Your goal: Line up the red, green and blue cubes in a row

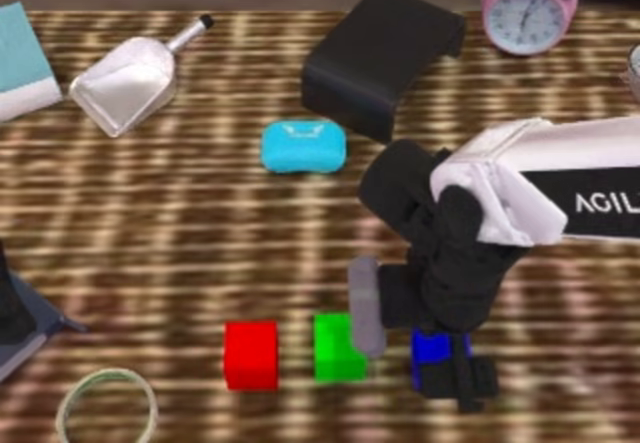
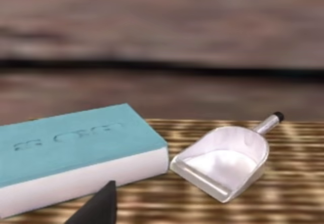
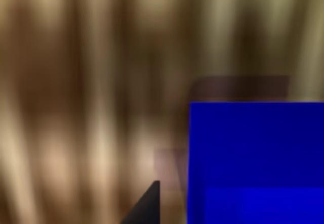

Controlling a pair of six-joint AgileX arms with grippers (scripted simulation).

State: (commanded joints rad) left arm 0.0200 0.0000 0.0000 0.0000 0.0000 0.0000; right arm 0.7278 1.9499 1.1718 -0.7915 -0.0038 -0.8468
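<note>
Scanning from the table's left edge, the left arm (image 1: 12, 313) sits parked there, only a dark sliver of it in the top view; its gripper is out of sight from above, and the left wrist view shows just one dark fingertip, so I cannot tell whether it is spread or closed. That wrist camera looks out at a teal book (image 2: 76, 150) and a clear scoop (image 2: 223, 161), far from the action.

Now the front row! The red cube (image 1: 250, 354) sits on the woven mat, bright and glossy, flat on its base. Just beside it to the right, a narrow gap away, the green cube (image 1: 336, 348) stands square and level with it. Two down, neatly aligned.

Further right, the blue cube (image 1: 438, 347) is mostly hidden under the right gripper (image 1: 452, 363), which hangs directly over it. The right wrist view shows a deep blue face (image 3: 255, 153) close up at its lower right, with one dark finger beside it, so the cube lies between the jaws. Whether they grip it or have let go, the pictures do not settle.

My read: the row looks nearly finished. Blue sits in line with the others, though its gap from green looks wider. What seems left is letting go and backing the arm away.
</note>
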